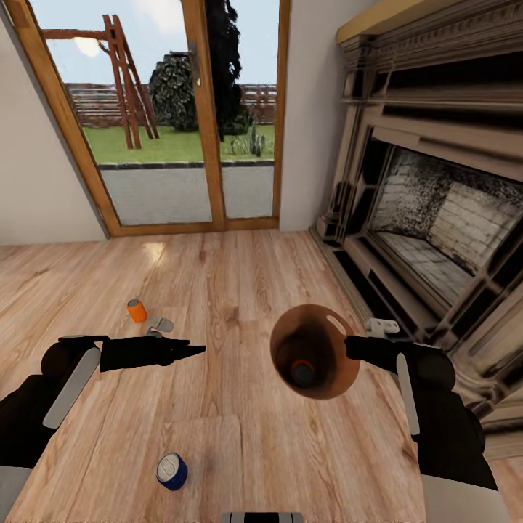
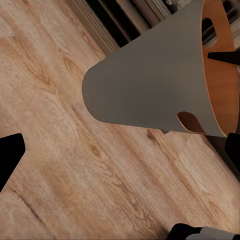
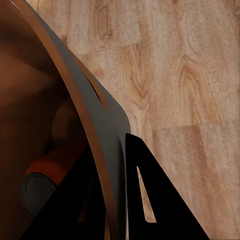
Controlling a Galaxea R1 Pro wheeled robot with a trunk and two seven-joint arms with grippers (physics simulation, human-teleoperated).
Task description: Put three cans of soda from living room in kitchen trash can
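Here, from left to right:

Left gripper: held out level over the light plank floor, its dark fingers wide apart with nothing between them (the left wrist view catches both black fingertips, one at each side edge).

Orange can: standing upright on the floor, beyond the left gripper and a little to its outer side, apart from it.

Grey object: a small pale part of the left gripper itself, like the one on the right gripper.

Blue can: on the floor nearer the robot than the left gripper, grey top tilted toward the camera, well apart from the fingers.

Trash can: raised off the floor, mouth toward the head camera, held by the rim in the right gripper's fingers and across a gap from the left gripper.

Second orange can: at the bottom of the bin, grey end showing.

Right gripper: pinching the bin's rim, one finger outside the wall and one inside, pressed onto it.

Fireplace: beyond the right arm, to its outer side.
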